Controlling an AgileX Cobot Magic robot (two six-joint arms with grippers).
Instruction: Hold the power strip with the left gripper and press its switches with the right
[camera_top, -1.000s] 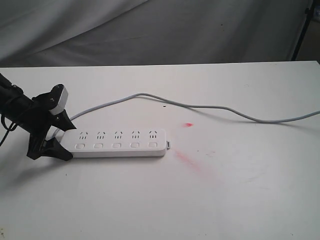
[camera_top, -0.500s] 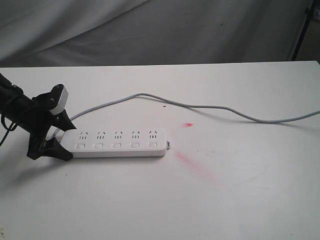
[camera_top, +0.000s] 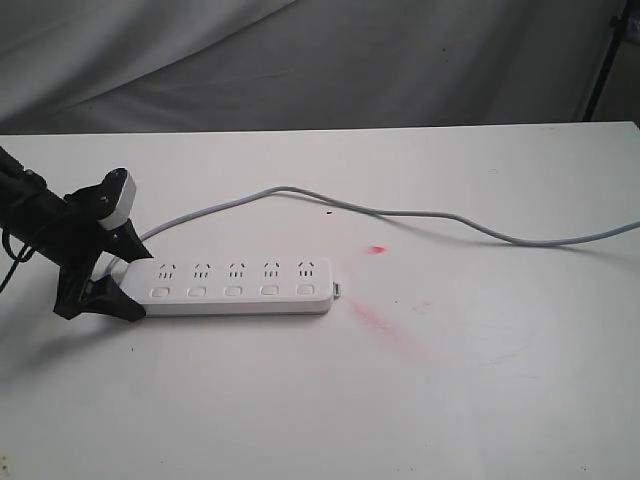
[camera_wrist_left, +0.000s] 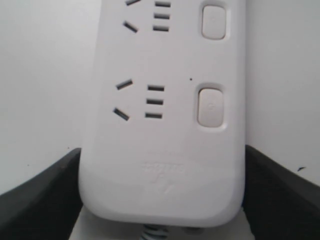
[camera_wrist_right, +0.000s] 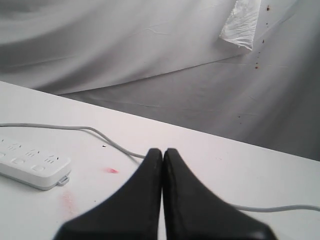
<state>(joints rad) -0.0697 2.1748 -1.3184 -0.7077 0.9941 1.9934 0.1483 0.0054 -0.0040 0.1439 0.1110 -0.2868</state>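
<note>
Plainly, the power strip (camera_top: 240, 279) lies flat on the white surface (camera_top: 320, 400), left of the middle in the exterior view. Its row of five switches (camera_top: 233, 291) faces up along the near edge. Its cord (camera_top: 400, 212) leaves the left end, loops behind it and trails off to the right.

It looks like a light, stiff plastic bar with a smooth shell. I'd judge it likely to skate or pivot on the surface if pushed at one end. The long edges near the cord end seem the sound place to grip, clear of the buttons.

The left pincer (camera_top: 138, 285) is there, part open across that end with a black finger beside each long edge. The left wrist view shows what the exterior view cannot: both fingers (camera_wrist_left: 35, 200) straddle the shell, and the two nearest switches are uncovered.

Only the right wrist view shows the right pincer (camera_wrist_right: 163, 151). Its fingers are pressed together with nothing between them. It hangs above the surface, well apart from the strip's far end and beyond a red smear (camera_top: 385, 325).
</note>
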